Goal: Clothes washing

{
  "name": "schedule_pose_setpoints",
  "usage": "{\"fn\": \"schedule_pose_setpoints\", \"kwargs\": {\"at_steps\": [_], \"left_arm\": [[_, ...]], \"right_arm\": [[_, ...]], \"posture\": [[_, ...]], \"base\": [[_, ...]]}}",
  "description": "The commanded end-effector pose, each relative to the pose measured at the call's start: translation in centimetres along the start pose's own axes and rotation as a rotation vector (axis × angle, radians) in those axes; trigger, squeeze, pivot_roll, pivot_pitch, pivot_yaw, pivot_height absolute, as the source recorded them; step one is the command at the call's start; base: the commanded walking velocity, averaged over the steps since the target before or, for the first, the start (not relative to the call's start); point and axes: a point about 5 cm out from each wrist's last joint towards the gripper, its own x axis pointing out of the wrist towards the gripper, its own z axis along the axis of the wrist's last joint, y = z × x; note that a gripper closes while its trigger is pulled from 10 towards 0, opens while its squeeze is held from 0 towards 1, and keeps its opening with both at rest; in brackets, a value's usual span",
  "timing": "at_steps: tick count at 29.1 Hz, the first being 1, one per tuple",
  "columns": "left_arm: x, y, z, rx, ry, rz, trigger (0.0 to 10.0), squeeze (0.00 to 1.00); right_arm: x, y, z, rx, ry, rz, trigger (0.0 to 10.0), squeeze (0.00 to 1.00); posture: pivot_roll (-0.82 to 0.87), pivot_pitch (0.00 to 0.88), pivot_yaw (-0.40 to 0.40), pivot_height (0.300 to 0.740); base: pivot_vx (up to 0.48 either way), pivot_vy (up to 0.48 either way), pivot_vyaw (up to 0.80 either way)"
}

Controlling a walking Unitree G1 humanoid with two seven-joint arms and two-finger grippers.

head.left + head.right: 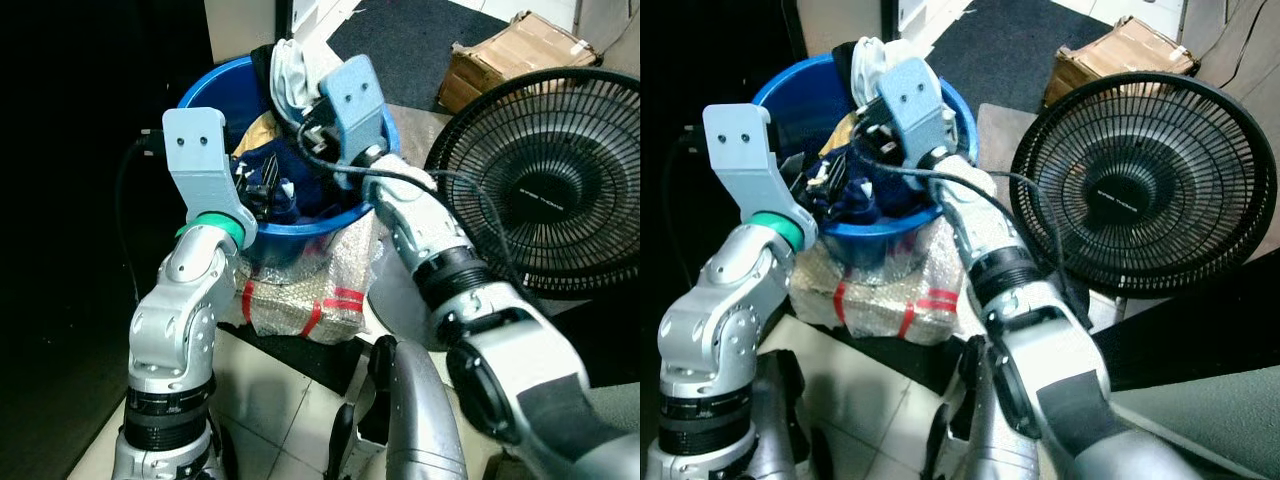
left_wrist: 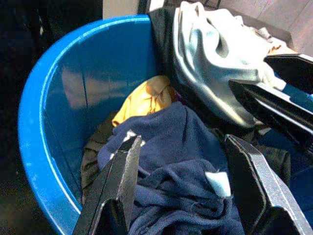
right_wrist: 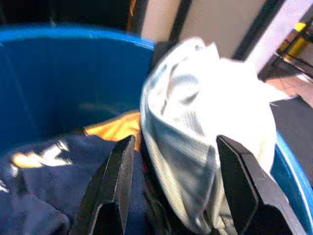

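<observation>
Laundry fills the blue tub point(image 1: 205, 95), which sits on a bubble-wrapped parcel point(image 1: 300, 300) beside a black fan point(image 1: 545, 185): a navy garment point(image 2: 181, 161) on top, a yellow cloth point(image 2: 144, 98) beneath, a pale grey-white garment point(image 3: 195, 127) draped over the rim. The left tool point(image 2: 188, 188) hovers spread wide over the navy garment, grasping nothing. The right tool point(image 3: 178, 188) is likewise released, its fingers straddling the pale garment. By my judgement the task has barely begun: nothing is lifted out, and every piece awaits washing.
</observation>
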Motion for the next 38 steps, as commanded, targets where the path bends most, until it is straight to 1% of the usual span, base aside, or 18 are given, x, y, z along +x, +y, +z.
{"fn": "schedule_pose_setpoints", "kwargs": {"at_steps": [1,3,5,10,12,14,17,20,21,22,27,29,31,34,35,36,37,38], "left_arm": [[0.0,-0.1,-1.1,0.006,0.055,0.006,10.0,0.0],[0.2,0.1,-1.5,0.006,0.08,0.029,10.0,0.0],[0.3,0.5,-1.9,0.008,0.109,0.06,10.0,0.0],[0.4,0.8,-2.0,0.015,0.12,0.08,10.0,0.0],[0.5,1.1,-2.5,0.013,0.146,0.107,10.0,0.0],[0.5,1.2,-2.7,0.006,0.155,0.118,10.0,0.0],[0.5,1.2,-2.7,0.005,0.156,0.12,10.0,0.0],[0.6,1.1,-2.8,0.006,0.159,0.121,10.0,0.0],[0.6,1.1,-2.8,0.008,0.161,0.12,10.0,0.0],[0.6,1.0,-2.8,0.009,0.161,0.12,10.0,0.0],[0.6,1.0,-2.8,0.01,0.162,0.12,10.0,0.0],[0.5,1.0,-2.7,0.008,0.163,0.12,10.0,0.0],[0.4,0.9,-2.7,0.006,0.165,0.12,10.0,0.0],[0.4,0.9,-2.7,0.006,0.166,0.12,10.0,0.0],[0.3,0.9,-2.7,0.006,0.168,0.123,10.0,0.0],[0.2,1.0,-2.7,0.006,0.169,0.125,10.0,0.0],[0.2,1.0,-2.7,0.006,0.169,0.125,10.0,0.0],[0.2,1.0,-2.7,0.005,0.17,0.126,10.0,0.0]], "right_arm": [[-0.1,0.2,-1.3,-0.016,0.067,0.0,10.0,0.0],[-0.2,0.3,-1.8,-0.002,0.112,0.004,10.0,0.0],[-0.3,0.4,-2.5,0.053,0.164,0.017,10.0,0.0],[-0.3,0.4,-2.8,0.068,0.183,0.018,10.0,0.0],[-0.8,0.9,-4.3,0.114,0.274,0.062,10.0,0.0],[-1.0,1.3,-5.1,0.175,0.323,0.083,10.0,0.0],[-1.0,1.3,-5.1,0.186,0.328,0.084,10.0,0.0],[-0.6,1.5,-4.5,0.278,0.328,0.087,10.0,0.0],[-0.4,1.5,-4.0,0.336,0.316,0.068,10.0,0.0],[-0.3,1.4,-3.8,0.374,0.307,0.054,10.0,0.0],[-0.2,1.3,-3.6,0.418,0.301,0.039,10.0,0.0],[-0.3,1.6,-4.0,0.449,0.332,0.029,10.0,0.0],[-0.5,1.9,-4.7,0.449,0.383,0.013,10.0,0.0],[-0.7,2.0,-5.1,0.445,0.406,0.005,10.0,0.0],[-0.9,1.9,-5.6,0.412,0.434,-0.007,10.0,0.0],[-1.2,1.7,-6.1,0.338,0.465,-0.015,10.0,0.0],[-1.2,1.7,-6.1,0.338,0.465,-0.015,10.0,0.0],[-1.5,1.4,-6.6,0.247,0.49,-0.02,10.0,0.0]], "posture": [[0.15,0.305,-0.08,0.439],[0.15,0.304,-0.083,0.439],[0.15,0.304,-0.084,0.439],[0.15,0.304,-0.084,0.439],[0.14,0.307,-0.087,0.439],[0.14,0.308,-0.088,0.439],[0.14,0.308,-0.088,0.439],[0.15,0.31,-0.087,0.439],[0.15,0.312,-0.087,0.439],[0.15,0.312,-0.087,0.439],[0.15,0.313,-0.087,0.439],[0.17,0.33,-0.089,0.439],[0.17,0.335,-0.09,0.439],[0.17,0.335,-0.09,0.439],[0.18,0.339,-0.09,0.439],[0.17,0.341,-0.089,0.439],[0.17,0.341,-0.089,0.439],[0.17,0.341,-0.089,0.439]], "base": [[0.0,0.0,0.0],[0.0,0.0,0.0],[0.0,0.0,0.0],[0.0,0.0,0.0],[0.0,0.0,0.0],[0.0,0.0,0.0],[0.0,0.0,0.0],[0.0,0.0,0.0],[0.0,0.0,0.0],[0.0,0.0,0.0],[0.0,0.0,0.0],[0.0,0.0,0.0],[0.0,0.0,0.0],[0.0,0.0,0.0],[0.0,0.0,0.0],[0.0,0.0,0.0],[0.0,0.0,0.0],[0.0,0.0,0.0]]}}
